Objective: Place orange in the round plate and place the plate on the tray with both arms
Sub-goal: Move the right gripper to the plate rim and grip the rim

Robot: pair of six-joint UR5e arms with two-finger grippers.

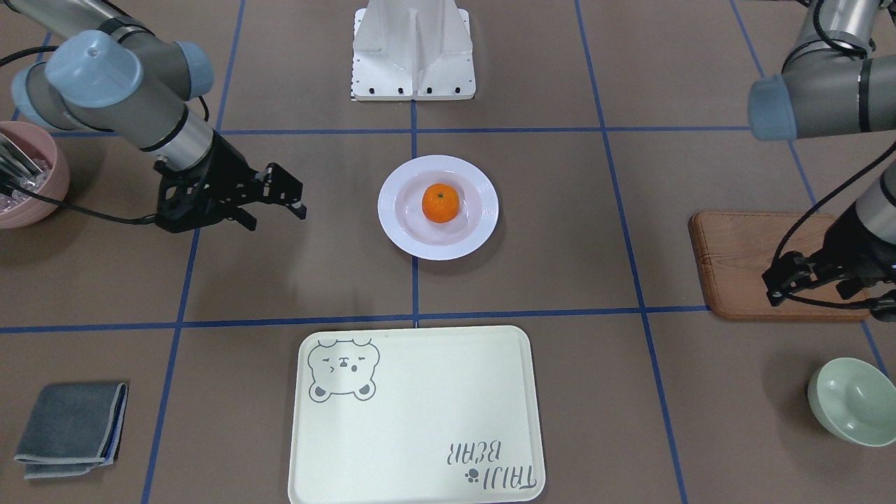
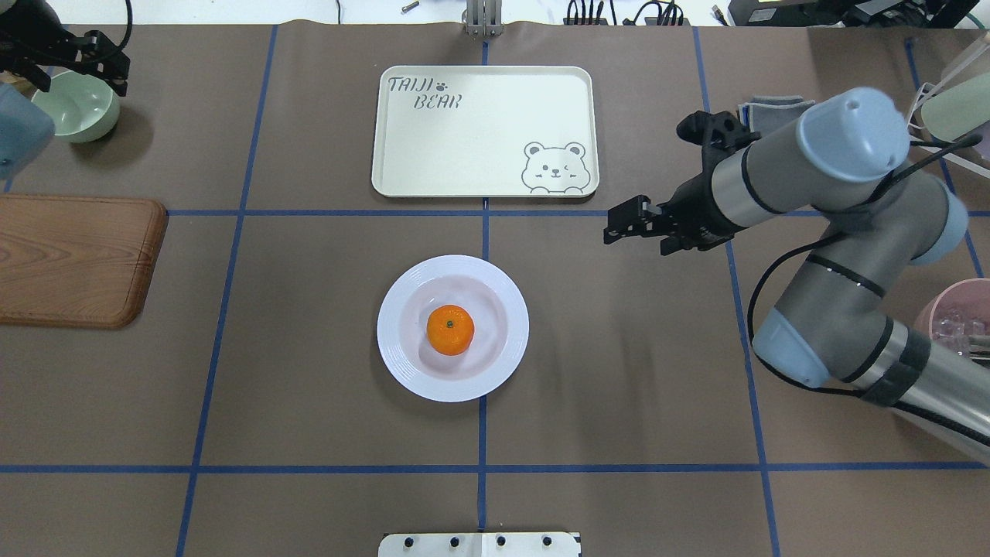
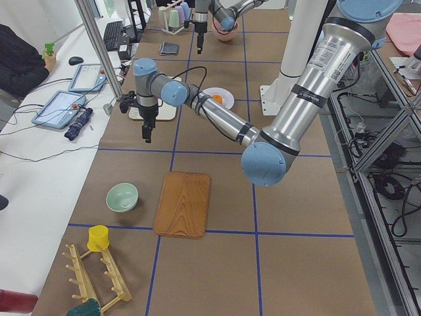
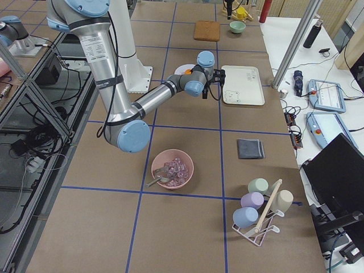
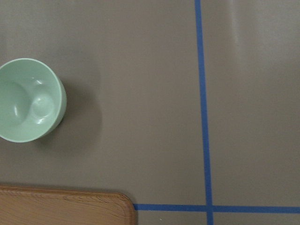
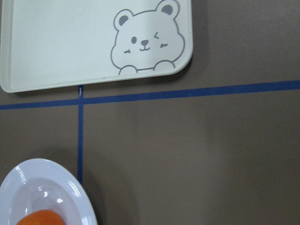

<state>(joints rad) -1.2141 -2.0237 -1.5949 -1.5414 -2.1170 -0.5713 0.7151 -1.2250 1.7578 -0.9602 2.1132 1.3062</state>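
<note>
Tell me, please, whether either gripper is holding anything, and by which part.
Nothing is held: the left gripper and right gripper are both empty, and the orange lies in the round plate.

The brown surface [image 2: 619, 387] is crossed by blue tape lines [image 2: 483, 469]. The round plate [image 2: 402, 363] sits at its middle, with the tray [image 2: 479, 131] beyond it at the far edge. At left lie a wooden board [image 2: 69, 259] and, farther off, a pale green bowl [image 2: 77, 108]. At right are a folded grey cloth [image 1: 70, 427], far, and a pink bowl [image 1: 59, 182], nearer. The white robot base [image 1: 413, 63] stands at the near edge.
</note>
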